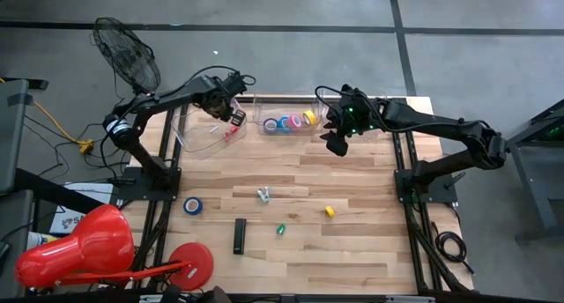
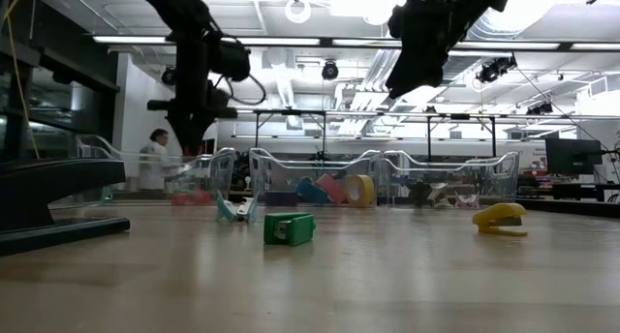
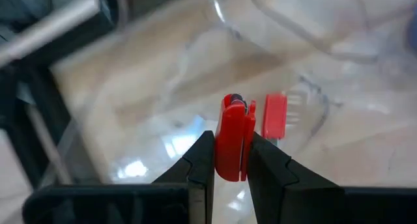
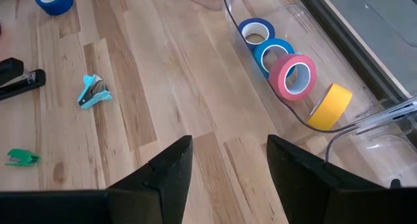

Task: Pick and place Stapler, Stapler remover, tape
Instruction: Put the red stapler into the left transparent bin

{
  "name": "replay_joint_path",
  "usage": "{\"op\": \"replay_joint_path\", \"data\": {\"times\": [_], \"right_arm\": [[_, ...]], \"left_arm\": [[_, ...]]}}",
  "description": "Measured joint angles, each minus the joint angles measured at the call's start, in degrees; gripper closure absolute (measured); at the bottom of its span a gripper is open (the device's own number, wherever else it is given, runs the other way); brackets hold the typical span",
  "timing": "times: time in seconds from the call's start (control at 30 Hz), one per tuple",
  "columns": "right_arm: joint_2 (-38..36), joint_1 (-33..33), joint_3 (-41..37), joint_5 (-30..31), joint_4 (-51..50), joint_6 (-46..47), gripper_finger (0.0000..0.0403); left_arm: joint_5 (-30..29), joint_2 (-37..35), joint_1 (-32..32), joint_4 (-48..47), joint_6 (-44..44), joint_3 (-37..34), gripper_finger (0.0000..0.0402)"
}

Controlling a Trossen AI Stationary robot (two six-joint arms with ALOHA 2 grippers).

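My left gripper hangs over the left clear bin, shut on a red staple remover. A second red staple remover lies on that bin's floor below. Tape rolls, two blue, one pink and one yellow, stand on edge in the middle bin. A blue tape roll, a black stapler, a teal staple remover, and small green and yellow staplers lie on the table. My right gripper is open above the table beside the middle bin. My left gripper pinches the red staple remover by its two flat sides between its two fingers. The fingers come steeply from above. The remover sticks out past the fingertips, its jaw end away from the gripper, lifted clear above the bin's floor.
A third clear bin stands at the back right, partly under my right arm. A large flat red disc and a red moulded object sit at the near left. A fan stands behind the left arm.
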Motion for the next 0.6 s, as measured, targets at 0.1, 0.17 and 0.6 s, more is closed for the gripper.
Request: {"op": "replay_joint_path", "data": {"times": [0.1, 0.17, 0.6], "right_arm": [[0.0, 0.0, 0.0, 0.0, 0.0, 0.0, 0.0215], [0.0, 0.0, 0.0, 0.0, 0.0, 0.0, 0.0215], [0.0, 0.0, 0.0, 0.0, 0.0, -0.2, 0.0215]], "left_arm": [[3.0, 0.0, 0.0, 3.3, -1.4, -5.0, 0.0346], [4.7, 0.0, 0.0, 5.5, -2.8, -8.1, 0.0346], [6.5, -0.2, -0.1, 9.2, -9.4, -17.0, 0.0326]]}}
